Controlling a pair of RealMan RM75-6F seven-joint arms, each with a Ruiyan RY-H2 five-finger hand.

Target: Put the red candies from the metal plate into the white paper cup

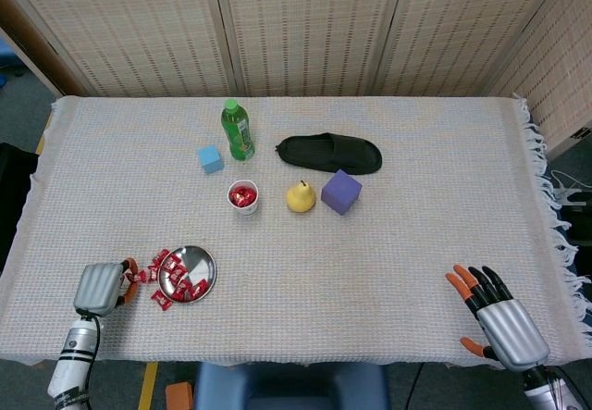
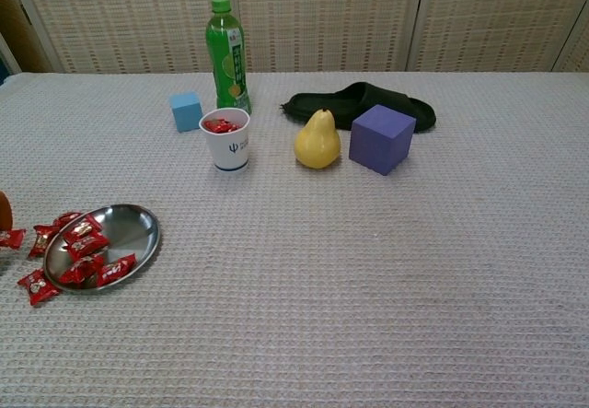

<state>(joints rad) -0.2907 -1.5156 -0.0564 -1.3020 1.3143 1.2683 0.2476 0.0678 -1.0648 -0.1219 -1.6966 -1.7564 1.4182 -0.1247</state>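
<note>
The metal plate [image 1: 198, 262] [image 2: 129, 229] lies at the near left with several red candies [image 1: 184, 288] [image 2: 88, 259] on its left half. A few more candies [image 1: 159, 260] [image 2: 34, 285] lie on the cloth beside it. The white paper cup [image 1: 243, 197] [image 2: 226, 143] stands farther back and holds red candies. My left hand [image 1: 100, 287] is just left of the plate, its orange fingertips pinching a red candy [image 2: 11, 238] slightly off the cloth. My right hand [image 1: 498, 322] hovers at the near right edge, fingers spread and empty.
Behind the cup stand a green bottle [image 1: 237, 130] and a small blue cube [image 1: 210, 158]. To the right of the cup are a yellow pear [image 1: 300, 197], a purple cube [image 1: 340, 192] and a black shoe [image 1: 328, 153].
</note>
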